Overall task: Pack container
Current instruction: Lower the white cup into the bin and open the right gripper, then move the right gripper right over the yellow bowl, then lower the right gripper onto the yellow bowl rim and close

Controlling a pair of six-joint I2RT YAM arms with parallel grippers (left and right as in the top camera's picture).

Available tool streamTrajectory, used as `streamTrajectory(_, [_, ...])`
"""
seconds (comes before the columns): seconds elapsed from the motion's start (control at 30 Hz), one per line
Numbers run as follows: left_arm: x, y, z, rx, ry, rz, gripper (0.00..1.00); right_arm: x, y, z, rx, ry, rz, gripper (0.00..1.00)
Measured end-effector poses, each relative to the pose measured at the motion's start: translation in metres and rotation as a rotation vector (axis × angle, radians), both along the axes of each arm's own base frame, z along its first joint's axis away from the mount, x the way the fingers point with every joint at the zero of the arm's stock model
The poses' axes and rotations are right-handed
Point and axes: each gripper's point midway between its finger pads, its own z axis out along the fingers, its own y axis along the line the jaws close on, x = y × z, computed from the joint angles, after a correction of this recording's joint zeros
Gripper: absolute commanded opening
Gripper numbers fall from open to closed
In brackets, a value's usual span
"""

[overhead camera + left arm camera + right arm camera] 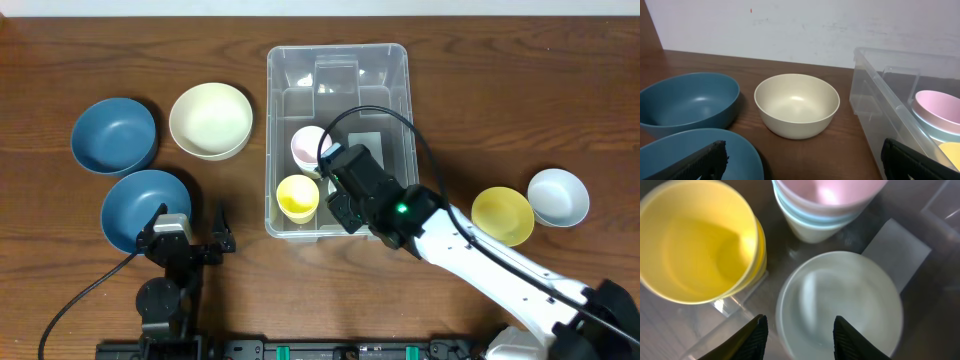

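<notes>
Container [271,120] mid-bench holds yellow cup [700,240], pink cup stack [825,205] and white cup [840,305]. Right gripper [799,325] inside, jaws apart over white cup, empty. Left gripper [804,150] wide, empty, by blue bowls [687,102]; cream bowl [797,104] near.

A pale white cup [840,310] sits in the middle of the container [935,330]. Up and left of it is a yellow cup [695,245]. Just above it is a stack of cups [825,210]: pink, then blue, then white. A white label [895,245] peeks out at its upper right. The tool [800,337] holds its two black fingers [752,337] apart over the cup's near edge.
</notes>
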Motion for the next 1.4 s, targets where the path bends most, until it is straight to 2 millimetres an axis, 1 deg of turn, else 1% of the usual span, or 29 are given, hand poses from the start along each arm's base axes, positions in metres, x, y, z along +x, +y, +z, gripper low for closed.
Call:
streamTrajectory(0.03, [0.0,0.0,0.0,0.0,0.0,0.0,0.98,0.001,-0.001,0.007,0.01,-0.017,-0.004,0.45])
streamTrajectory(0.1, [0.0,0.0,0.0,0.0,0.0,0.0,0.98,0.003,-0.006,0.028,0.037,-0.071,-0.022,0.47])
streamTrajectory(0.17, [0.0,0.0,0.0,0.0,0.0,0.0,0.98,0.007,-0.016,0.052,0.064,-0.132,-0.055,0.45])
streamTrajectory(0.2, [0.0,0.0,0.0,0.0,0.0,0.0,0.98,0.009,-0.025,0.067,0.078,-0.172,-0.088,0.43])
streamTrajectory(0.27, [0.0,0.0,0.0,0.0,0.0,0.0,0.98,0.013,-0.047,0.09,0.092,-0.23,-0.164,0.41])
streamTrajectory(0.3, [0.0,0.0,0.0,0.0,0.0,0.0,0.98,0.015,-0.065,0.102,0.097,-0.259,-0.226,0.4])
streamTrajectory(0.33, [0.0,0.0,0.0,0.0,0.0,0.0,0.98,0.017,-0.08,0.11,0.095,-0.278,-0.277,0.4])
streamTrajectory(0.4, [0.0,0.0,0.0,0.0,0.0,0.0,0.98,0.019,-0.12,0.126,0.095,-0.316,-0.415,0.4])
streamTrajectory(0.43, [0.0,0.0,0.0,0.0,0.0,0.0,0.98,0.019,-0.138,0.13,0.091,-0.323,-0.472,0.4])
streamTrajectory(0.47, [0.0,0.0,0.0,0.0,0.0,0.0,0.98,0.017,-0.162,0.135,0.085,-0.332,-0.553,0.39])
streamTrajectory(0.57, [0.0,0.0,0.0,0.0,0.0,0.0,0.98,0.007,-0.212,0.136,0.053,-0.319,-0.723,0.4])
streamTrajectory(0.6, [0.0,0.0,0.0,0.0,0.0,0.0,0.98,0.002,-0.232,0.133,0.035,-0.307,-0.79,0.41])
streamTrajectory(0.63, [0.0,0.0,0.0,0.0,0.0,0.0,0.98,-0.002,-0.247,0.131,0.021,-0.292,-0.85,0.44])
streamTrajectory(0.7, [0.0,0.0,0.0,0.0,0.0,0.0,0.98,-0.006,-0.271,0.126,0.015,-0.269,-0.951,0.45])
streamTrajectory(0.77, [0.0,0.0,0.0,0.0,0.0,0.0,0.98,-0.006,-0.291,0.122,0.014,-0.252,-1.035,0.45])
streamTrajectory(0.83, [0.0,0.0,0.0,0.0,0.0,0.0,0.98,-0.005,-0.306,0.115,0.009,-0.229,-1.103,0.45])
streamTrajectory(0.93, [0.0,0.0,0.0,0.0,0.0,0.0,0.98,0.0,-0.324,0.096,-0.008,-0.157,-1.181,0.46])
streamTrajectory(1.03, [0.0,0.0,0.0,0.0,0.0,0.0,0.98,0.007,-0.333,0.064,-0.022,-0.034,-1.217,0.49])
streamTrajectory(1.13, [0.0,0.0,0.0,0.0,0.0,0.0,0.98,0.012,-0.333,0.031,-0.046,0.092,-1.219,0.49])
streamTrajectory(1.2, [0.0,0.0,0.0,0.0,0.0,0.0,0.98,0.015,-0.329,0.008,-0.062,0.174,-1.208,0.49])
streamTrajectory(1.4, [0.0,0.0,0.0,0.0,0.0,0.0,0.98,0.02,-0.313,-0.036,-0.054,0.34,-1.146,0.46])
